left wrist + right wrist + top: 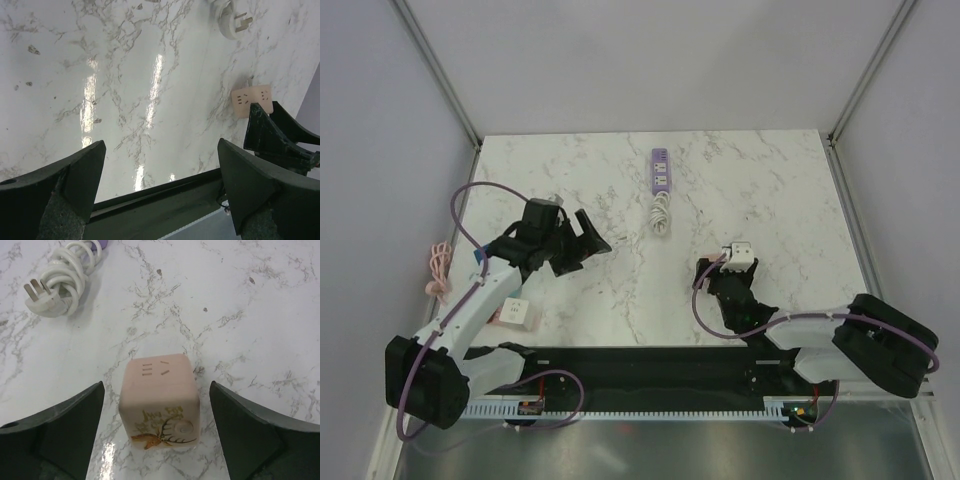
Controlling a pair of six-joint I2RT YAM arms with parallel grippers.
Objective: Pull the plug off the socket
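"Judging from how things lay, what might have gone wrong from there?"

"Little with the pulling itself, I thought. The plug [739, 253] stood by itself on the table [570, 170], well apart from the socket [661, 170]. The socket lay further up the marble with its coiled white cord [661, 215] at the near end. The risk was in the retreat. The right gripper [156, 390] had a finger on each side of the cube, so a crooked or sideways withdrawal could have clipped it. That would have tipped it over or shoved it along the glossy surface. A closing of the jaws would only have picked it up and carried it off."

"How wide was that gripper, and was it holding anything?"

"Spread wide, much wider than the plug. In the right wrist view, bare marble showed between each dark finger [75, 420] and the cube's sides. So it gripped nothing and, as far as I could see, touched nothing."

"And the other arm?"

"The left gripper [161, 145] hovered over bare marble on the left side of the table. Its fingers were parted just as far, with nothing between them. Its camera caught the plug only off to one side, close by the right arm's fingers."
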